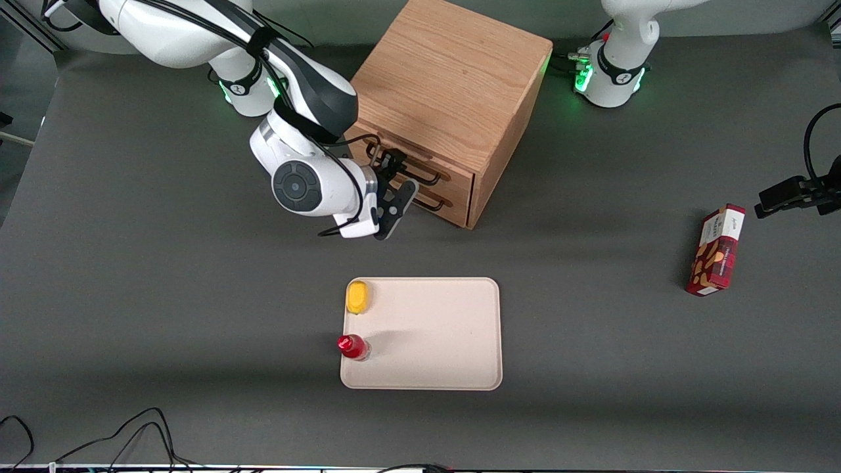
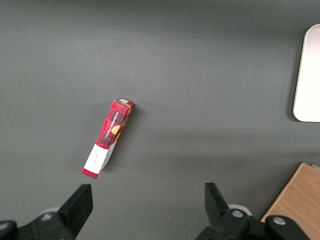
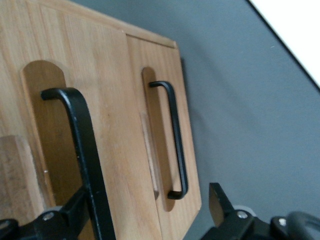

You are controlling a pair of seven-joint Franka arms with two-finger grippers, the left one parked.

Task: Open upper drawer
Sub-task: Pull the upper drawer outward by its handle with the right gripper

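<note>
Nearest the front camera, a beige tray (image 1: 447, 341) is seen lying flat on the dark table (image 1: 164, 295), with a red-capped bottle (image 1: 353, 347) set at its 9 o'clock edge and a yellow object (image 1: 357, 297) tucked into its 10 o'clock corner. Toward the parked arm's end of the table, a red plaid box (image 1: 717, 250) is laid, well apart from the tray. Farther from the camera, the gripper (image 1: 393, 190) is held right at the front of the oak cabinet (image 1: 453, 98), at the tray's 12 o'clock, its fingers spread wide, one finger (image 3: 220, 202) standing clear of the wood. The upper drawer (image 3: 60, 145) is found closed at the top of the cabinet front, its black handle (image 3: 85, 150) caught between the spread fingers, while the bottom drawer (image 3: 165, 135) is seen just beneath it with a matching handle.
</note>
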